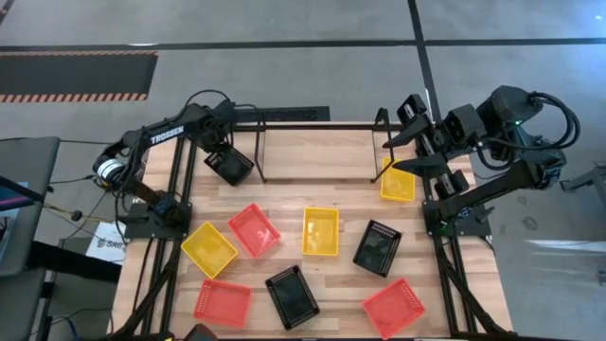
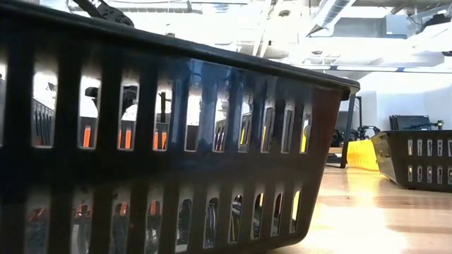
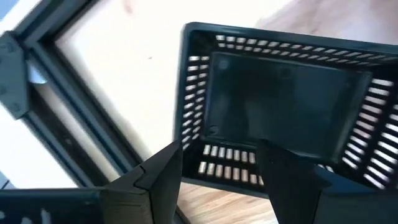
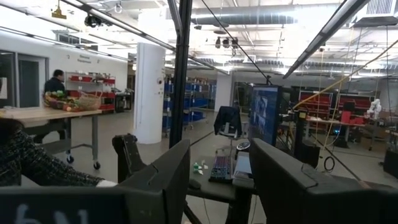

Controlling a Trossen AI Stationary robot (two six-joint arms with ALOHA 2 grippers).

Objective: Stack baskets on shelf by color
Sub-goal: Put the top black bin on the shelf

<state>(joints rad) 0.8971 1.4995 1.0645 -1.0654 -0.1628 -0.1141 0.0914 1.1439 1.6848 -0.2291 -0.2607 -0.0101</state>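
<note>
High view, count: nine shallow rectangular plastic mesh baskets lay on the wooden table [image 1: 327, 194], none stacked.
Black baskets: three, one under the left arm [image 1: 229, 166], one right of centre [image 1: 378, 247], one near the front edge [image 1: 292, 296].
Red-orange baskets: three [image 1: 254, 230] [image 1: 222, 301] [image 1: 393, 308].
Yellow baskets: three, two mid-table [image 1: 320, 231] [image 1: 209, 249] and one just beside the shelf's right post [image 1: 398, 180].
Shelf: the low thin black metal-rod rack [image 1: 261, 156] stood at the back, apparently with no basket on it.
Left gripper [image 3: 221, 146]: fingers spread wide over the near wall of the back-left black basket, gripping nothing; it was probably lined up there for a pick.
Right gripper [image 4: 221, 149]: raised near the right post, fingers wide apart with only the room beyond between them, likely waiting.
Progress: sorting by colour looked barely begun.
</note>
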